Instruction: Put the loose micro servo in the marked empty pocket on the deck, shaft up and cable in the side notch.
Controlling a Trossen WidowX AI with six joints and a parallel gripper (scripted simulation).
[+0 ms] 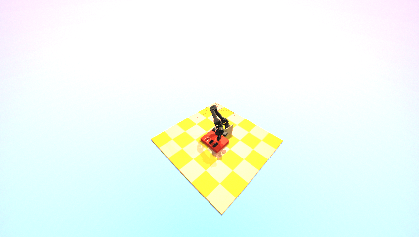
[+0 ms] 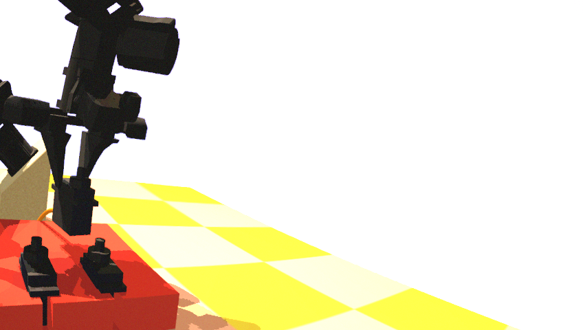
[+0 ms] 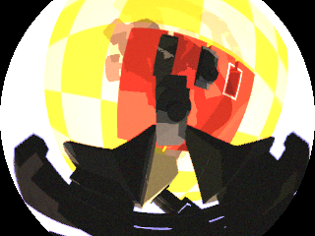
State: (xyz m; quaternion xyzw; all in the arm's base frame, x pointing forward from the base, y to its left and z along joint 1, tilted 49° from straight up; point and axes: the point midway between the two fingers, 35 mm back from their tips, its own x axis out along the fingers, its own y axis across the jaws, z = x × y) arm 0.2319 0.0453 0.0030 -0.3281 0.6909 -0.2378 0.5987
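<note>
The loose black micro servo (image 2: 73, 210) (image 3: 170, 88) is held above the red deck (image 1: 223, 141) (image 2: 155, 300) (image 3: 132, 110), its output shaft pointing up. My gripper (image 2: 72, 179) (image 3: 171, 130) is shut on its upper part, one fingertip on each side. Its orange cable (image 2: 45, 212) trails at the rear left in the exterior view. The white-outlined empty pocket (image 1: 207, 138) (image 3: 232, 83) lies right of the servo in the wrist view, beyond the two seated servos. The exterior view does not show the pocket. In the top view the held servo is too small to make out clearly.
Two black servos sit in the deck, one (image 2: 39, 271) (image 3: 206, 68) beside the pocket and one (image 2: 104, 271) (image 3: 166, 53) farther from it. A beige wedge-shaped block (image 1: 230, 131) (image 2: 30, 198) (image 3: 159, 174) stands behind the deck, near the arm.
</note>
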